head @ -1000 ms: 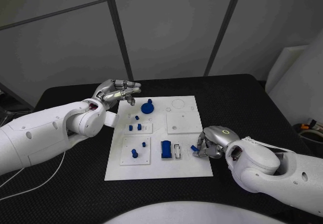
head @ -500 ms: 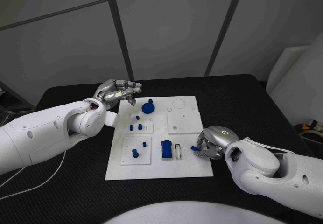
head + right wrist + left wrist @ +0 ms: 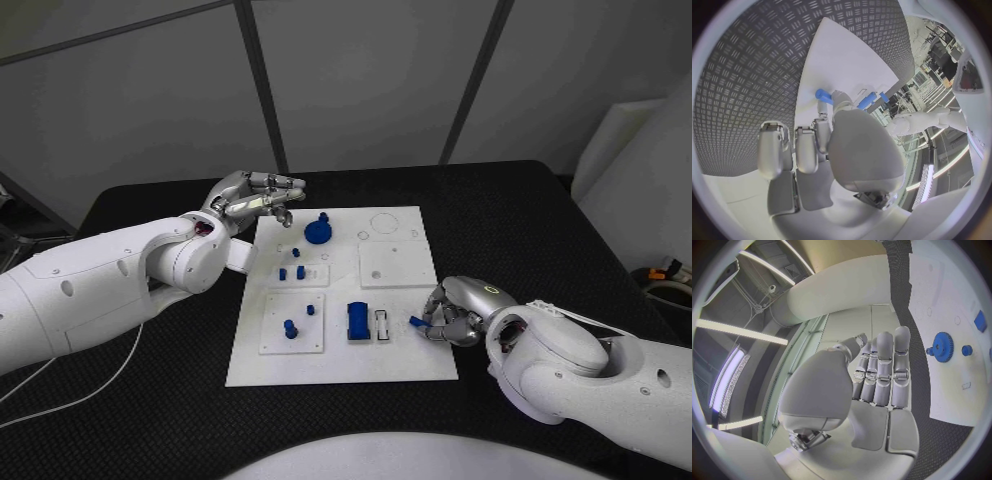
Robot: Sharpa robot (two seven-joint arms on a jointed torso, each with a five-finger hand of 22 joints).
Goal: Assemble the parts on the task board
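white task board (image 3: 340,365) on black table (image 3: 159,395); right hand (image 3: 459,310) fingers pinch blue part (image 3: 415,321); left hand (image 3: 257,197) fingers curled, empty.

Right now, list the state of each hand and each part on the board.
left hand: empty, fingers together, hovering over the board's far corner
right hand: pinching a small blue part
blue gear: on the task board, untouched
blue block: on the board, untouched

Even, cool overhead light; soft shadows; head view sharp; wrist views bent at rim (fisheye).
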